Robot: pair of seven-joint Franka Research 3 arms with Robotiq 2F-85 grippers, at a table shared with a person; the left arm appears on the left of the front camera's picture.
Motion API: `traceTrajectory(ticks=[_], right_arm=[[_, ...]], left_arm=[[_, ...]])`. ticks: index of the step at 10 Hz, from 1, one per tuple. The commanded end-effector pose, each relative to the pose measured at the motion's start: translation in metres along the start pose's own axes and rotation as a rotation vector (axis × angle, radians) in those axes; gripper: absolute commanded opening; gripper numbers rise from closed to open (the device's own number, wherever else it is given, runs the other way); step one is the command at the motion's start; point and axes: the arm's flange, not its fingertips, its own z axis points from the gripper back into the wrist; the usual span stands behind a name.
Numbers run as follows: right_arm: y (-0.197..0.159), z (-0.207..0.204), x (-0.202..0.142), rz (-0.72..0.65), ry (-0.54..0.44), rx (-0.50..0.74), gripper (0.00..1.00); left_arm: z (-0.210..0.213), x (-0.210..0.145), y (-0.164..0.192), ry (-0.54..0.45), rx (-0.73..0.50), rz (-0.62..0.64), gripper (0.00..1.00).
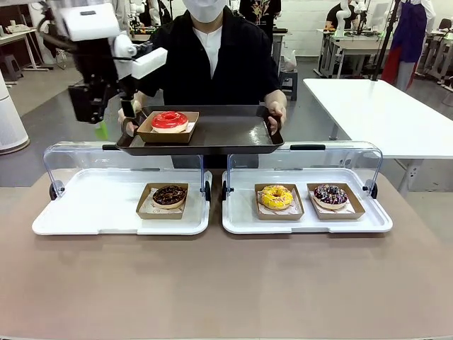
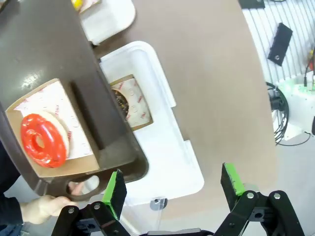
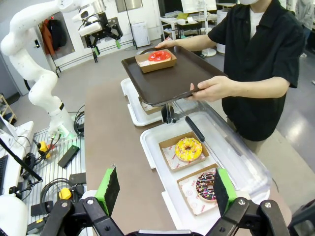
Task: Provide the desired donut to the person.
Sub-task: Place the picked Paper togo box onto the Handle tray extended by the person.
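Tabletop [image 1: 226, 283]: two white trays [image 1: 92, 207], three donuts [image 1: 276, 196]

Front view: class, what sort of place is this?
Likely a robot lab staged as a donut counter: donuts in clear-lidded display trays, a person holding a serving tray, a robot arm.

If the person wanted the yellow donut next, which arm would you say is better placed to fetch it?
Right. Its open jaws face the yellow donut in the right-hand white tray; the left arm hangs high beside the person's brown tray, farther off.
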Motion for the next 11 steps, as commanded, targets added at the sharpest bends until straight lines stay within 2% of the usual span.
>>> traceTrajectory(ticks=[1, 5, 6, 7, 11], right_arm=[[0.001, 0.0, 0.0, 0.004, -0.009, -0.001, 1.0], [0.001, 0.0, 0.0, 0.004, -0.009, -0.001, 1.0], [0.001, 0.0, 0.0, 0.004, -0.009, -0.001, 1.0], [0.001, 0.0, 0.0, 0.004, -0.009, -0.001, 1.0], [0.001, 0.0, 0.0, 0.004, -0.009, -0.001, 1.0]], left_arm=[[-0.012, -0.014, -0.028, -0.045, 0.001, -0.014, 1.0], [-0.03, -0.031, -0.05, -0.061, -0.03, 0.005, 1.0], [-0.033, -0.032, -0.05, -0.065, -0.035, 0.006, 1.0], [-0.027, -0.03, -0.043, -0.026, -0.05, 0.032, 1.0], [-0.027, -0.03, -0.043, -0.026, -0.05, 0.032, 1.0]])
